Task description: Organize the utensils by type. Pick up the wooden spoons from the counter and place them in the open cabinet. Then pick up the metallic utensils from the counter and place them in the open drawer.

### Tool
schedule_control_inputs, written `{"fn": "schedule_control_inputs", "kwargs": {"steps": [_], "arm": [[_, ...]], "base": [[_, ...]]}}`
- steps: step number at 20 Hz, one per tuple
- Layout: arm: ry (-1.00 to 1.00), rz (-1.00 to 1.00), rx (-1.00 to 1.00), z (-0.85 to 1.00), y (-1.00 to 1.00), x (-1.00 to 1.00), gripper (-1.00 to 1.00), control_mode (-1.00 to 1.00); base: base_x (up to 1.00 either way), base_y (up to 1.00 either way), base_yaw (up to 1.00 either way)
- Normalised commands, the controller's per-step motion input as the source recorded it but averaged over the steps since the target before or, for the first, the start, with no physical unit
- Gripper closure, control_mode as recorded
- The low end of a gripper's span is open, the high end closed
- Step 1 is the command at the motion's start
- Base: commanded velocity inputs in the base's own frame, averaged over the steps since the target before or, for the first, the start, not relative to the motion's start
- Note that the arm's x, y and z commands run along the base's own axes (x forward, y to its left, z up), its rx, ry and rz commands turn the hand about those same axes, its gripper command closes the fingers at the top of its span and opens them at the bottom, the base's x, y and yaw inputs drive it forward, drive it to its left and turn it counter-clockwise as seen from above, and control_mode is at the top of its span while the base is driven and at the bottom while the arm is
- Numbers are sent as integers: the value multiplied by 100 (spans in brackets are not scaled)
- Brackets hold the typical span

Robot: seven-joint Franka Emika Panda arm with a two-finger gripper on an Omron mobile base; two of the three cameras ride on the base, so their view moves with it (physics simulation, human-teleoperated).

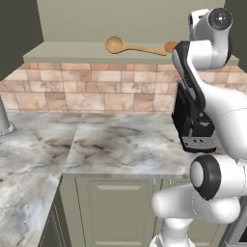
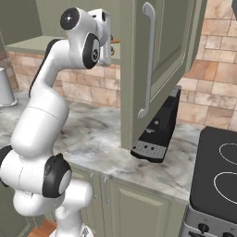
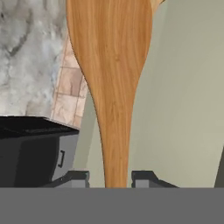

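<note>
Hand view: second wooden spoon [image 3: 114,87] pinched at its handle between the fingertips [image 3: 146,178]
First spoon [image 1: 130,46] lies on the cabinet [image 1: 67,52] shelf; this one hangs beside it, metal pieces untouched

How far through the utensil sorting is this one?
Done: the light wooden spoon lies on the cabinet shelf. In hand: the gripper, raised at shelf height, holds the orange-brown spoon by its handle, not yet released. Left: setting that spoon down, then moving the metal pieces to the drawer; neither is visible here.
</note>
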Motion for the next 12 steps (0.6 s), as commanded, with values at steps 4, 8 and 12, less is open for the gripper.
{"fn": "schedule_control_inputs", "kwargs": {"steps": [4, 8, 12], "arm": [[0, 0, -2, -8, -19, 40, 100, -100], [-1, 0, 0, -8, -12, 37, 100, -100], [-4, 0, 0, -8, -12, 44, 100, -100]], "base": [[0, 0, 0], [0, 0, 0], [0, 0, 0]]}}
